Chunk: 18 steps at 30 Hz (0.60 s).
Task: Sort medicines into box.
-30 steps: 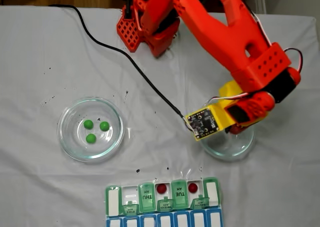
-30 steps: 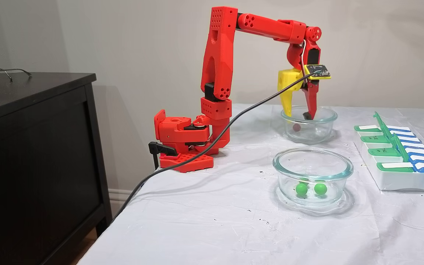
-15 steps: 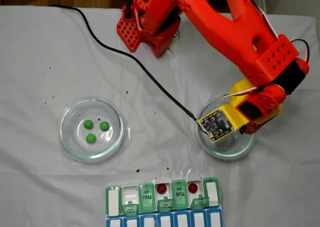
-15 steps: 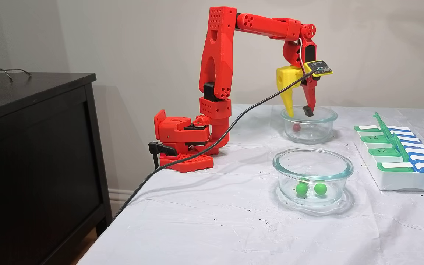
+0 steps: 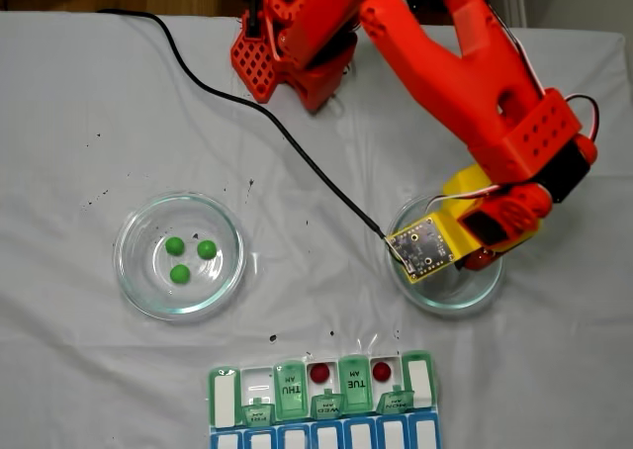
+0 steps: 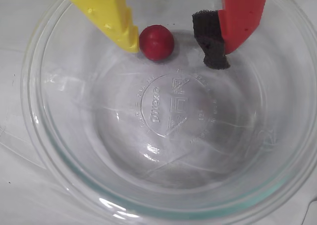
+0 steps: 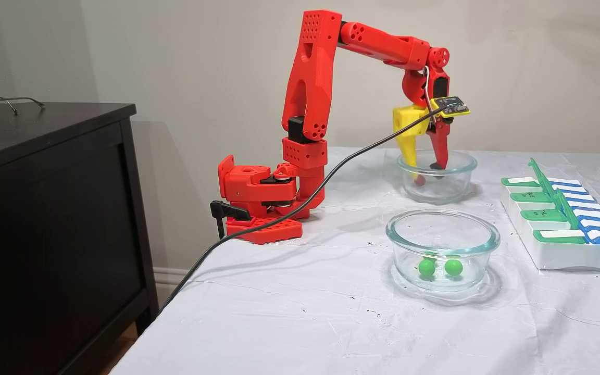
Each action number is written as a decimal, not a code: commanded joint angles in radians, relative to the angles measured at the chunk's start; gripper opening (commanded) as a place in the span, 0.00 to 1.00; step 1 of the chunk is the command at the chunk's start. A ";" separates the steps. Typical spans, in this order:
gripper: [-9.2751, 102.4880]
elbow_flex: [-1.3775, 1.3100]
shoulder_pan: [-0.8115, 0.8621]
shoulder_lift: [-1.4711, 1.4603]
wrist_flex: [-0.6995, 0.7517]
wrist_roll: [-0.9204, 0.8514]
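The gripper (image 6: 176, 44) is lowered inside a clear glass dish (image 6: 44, 150), and its jaws are spread. Between them lies one dark red pill (image 6: 156, 42) on the dish bottom. In the wrist view the yellow finger (image 6: 106, 14) touches the pill on its left side, while the red finger with the black pad (image 6: 210, 39) stands a little apart on the right. Nothing is pinched.

In a fixed view from above, this dish (image 5: 465, 296) sits on the right part of the white surface (image 5: 89, 103), and the second glass dish (image 5: 129, 271) with three green pills (image 5: 188, 258) stands well apart on the left. The pill box (image 5: 321, 395) lies at the bottom edge, with some green lids open. Two dark red pills (image 5: 319, 373) are in its white compartments, one on each side of the TUE lid.

From the side view, the red arm (image 7: 310, 78) bends over from its base, and the black cable (image 7: 279, 219) hangs from the wrist down to the surface edge.
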 commanded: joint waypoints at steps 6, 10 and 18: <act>0.28 0.017 -0.029 0.031 -0.009 -0.002; 0.28 0.018 -0.052 0.025 0.012 0.005; 0.28 0.015 -0.078 0.020 0.044 0.006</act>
